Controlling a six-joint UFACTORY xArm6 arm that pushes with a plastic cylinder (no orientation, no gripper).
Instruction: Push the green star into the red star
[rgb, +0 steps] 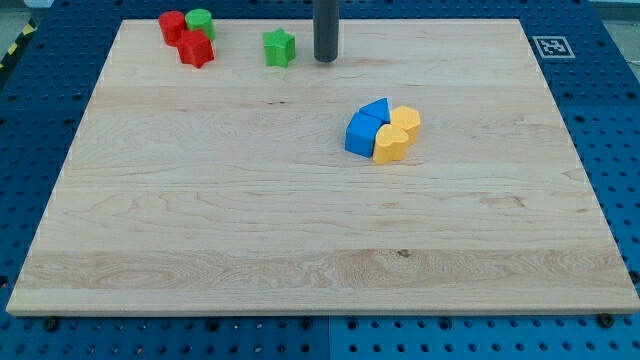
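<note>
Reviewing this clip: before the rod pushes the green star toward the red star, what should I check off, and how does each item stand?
1. My tip is at the view's right of the green star block, the correct pushing side: ok.
2. Tip touching the green star: not ok, a gap shows.
3. Red star block lies to the green star's left, path between unobstructed: ok.
4. Red cylinder and green cylinder crowd the red star and may shift: not ok.
5. Blue and yellow cluster away from the path: ok.
</note>
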